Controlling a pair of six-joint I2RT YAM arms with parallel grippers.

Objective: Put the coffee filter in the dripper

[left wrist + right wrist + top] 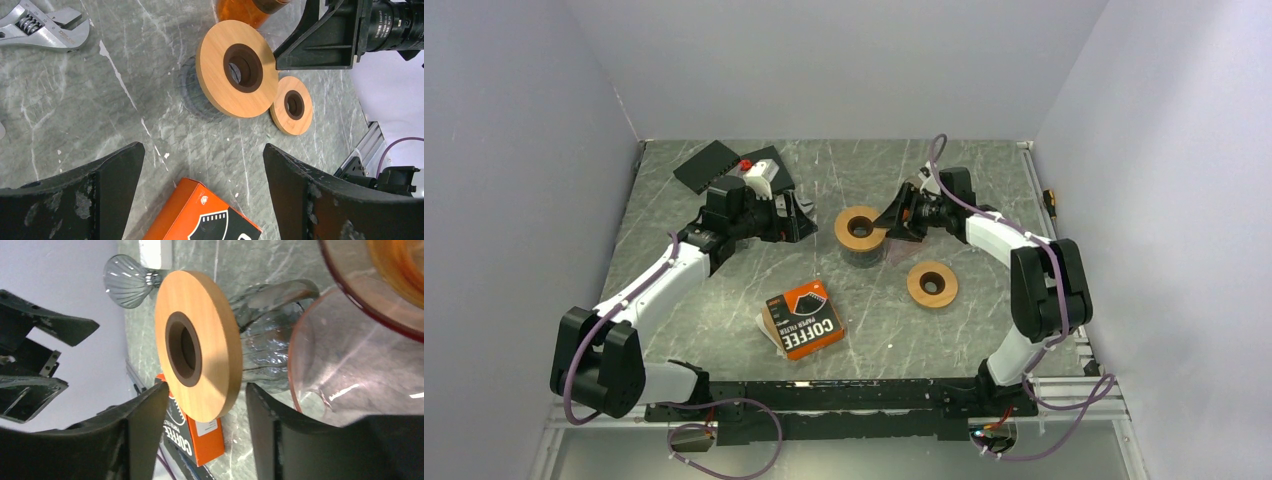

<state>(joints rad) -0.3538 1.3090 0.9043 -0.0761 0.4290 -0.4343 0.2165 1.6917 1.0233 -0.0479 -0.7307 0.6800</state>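
The orange and black coffee filter box (pixel 804 319) lies flat at the table's near middle; its corner shows low in the left wrist view (pixel 200 220) and behind the ring in the right wrist view (pixel 210 440). The dripper (pixel 860 229), smoky ribbed glass with a wooden ring on top, stands at the centre (pixel 243 67) (pixel 200 345). My left gripper (pixel 807 218) (pixel 204 150) is open and empty, left of the dripper above bare table. My right gripper (pixel 892 225) (pixel 206 387) is open, its jaws either side of the wooden ring's edge, apparently not touching.
A second wooden ring (pixel 932 284) (pixel 292 105) lies right of the box. An orange-pink glass vessel (pixel 350 340) stands by the right gripper. Another glass cone (pixel 125 280), black plates (pixel 706 165), a white block (pixel 759 175) and a wrench (pixel 45 30) lie at the back left.
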